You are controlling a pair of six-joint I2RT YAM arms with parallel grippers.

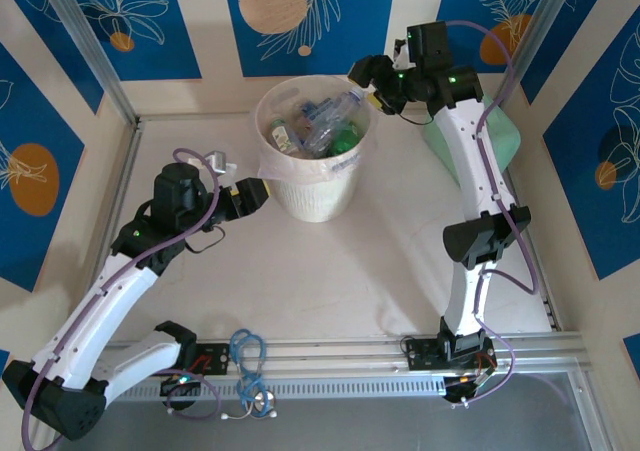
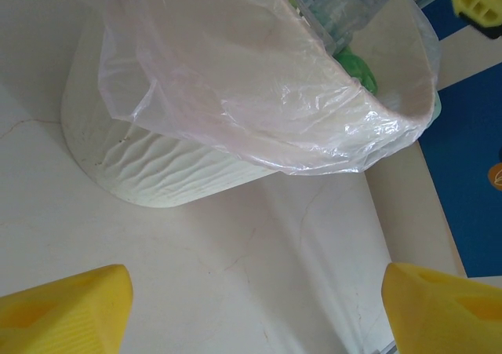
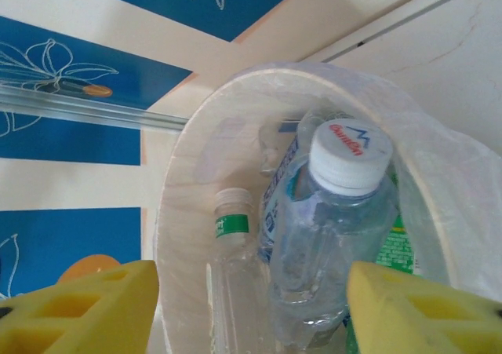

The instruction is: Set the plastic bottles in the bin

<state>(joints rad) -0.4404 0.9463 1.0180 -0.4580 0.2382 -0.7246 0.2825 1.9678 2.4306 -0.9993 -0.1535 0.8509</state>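
Many plastic bottles (image 1: 318, 126) are piled in the bin (image 1: 320, 196), up to its rim. One clear bottle with a white cap (image 3: 337, 228) sits on top. The right hand (image 1: 372, 83) hangs just over the far right rim of the bin. Its fingers are spread, with that bottle below and between them, and the bottle does not look pinched. The left hand (image 1: 250, 193) is just beside the near left wall of the bin, spread wide, with nothing in it.

The top bottle could roll over the rim if the right hand bumps it. The left hand is so close that it could push the bin or snag the clear liner (image 2: 259, 87).

The bottom of the bin is hidden, so the bottles cannot be counted. A green case (image 1: 503, 136) to the right of the bin is mostly behind the right arm.
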